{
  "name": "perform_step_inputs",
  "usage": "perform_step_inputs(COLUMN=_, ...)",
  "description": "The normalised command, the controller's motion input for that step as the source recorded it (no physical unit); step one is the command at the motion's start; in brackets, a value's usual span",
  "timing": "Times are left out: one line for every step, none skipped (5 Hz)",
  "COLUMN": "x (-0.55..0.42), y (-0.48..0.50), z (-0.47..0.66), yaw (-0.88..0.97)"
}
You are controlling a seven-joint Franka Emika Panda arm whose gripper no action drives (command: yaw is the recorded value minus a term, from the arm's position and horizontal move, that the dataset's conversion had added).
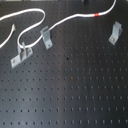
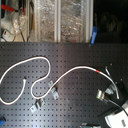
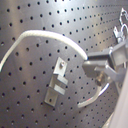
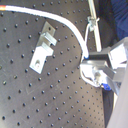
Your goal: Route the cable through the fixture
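Note:
The white cable (image 1: 60, 22) snakes across the black pegboard, with its red band (image 1: 96, 15) near the first exterior view's top right. The fixture (image 1: 115, 32), a low grey bracket with two short prongs, stands below and to the right of the band, apart from the cable. My gripper (image 3: 97, 70) is shut on the cable (image 3: 55, 37), which arcs over beside the fixture (image 3: 57, 82) without touching it. The second wrist view shows the same: gripper (image 4: 92, 65), cable (image 4: 65, 22), fixture (image 4: 42, 46). In the second exterior view the gripper (image 2: 111, 84) is just past the red band (image 2: 96, 73), next to the fixture (image 2: 102, 95).
A squat bent grey clip (image 1: 46, 36) and a low bracket with two posts (image 1: 20, 55) stand at the first exterior view's left, by the cable's lower bend. Clear bins (image 2: 60, 20) and clutter lie behind the pegboard (image 1: 70, 90) in the second exterior view.

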Motion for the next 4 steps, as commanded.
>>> perform_step_inputs(x=-0.005, y=0.027, z=0.01, yaw=0.00)
perform_step_inputs(x=0.075, y=0.082, z=0.03, yaw=-0.09)
perform_step_inputs(x=0.044, y=0.021, z=0.07, yaw=-0.15)
perform_step_inputs(x=0.083, y=-0.160, z=0.00, yaw=-0.17)
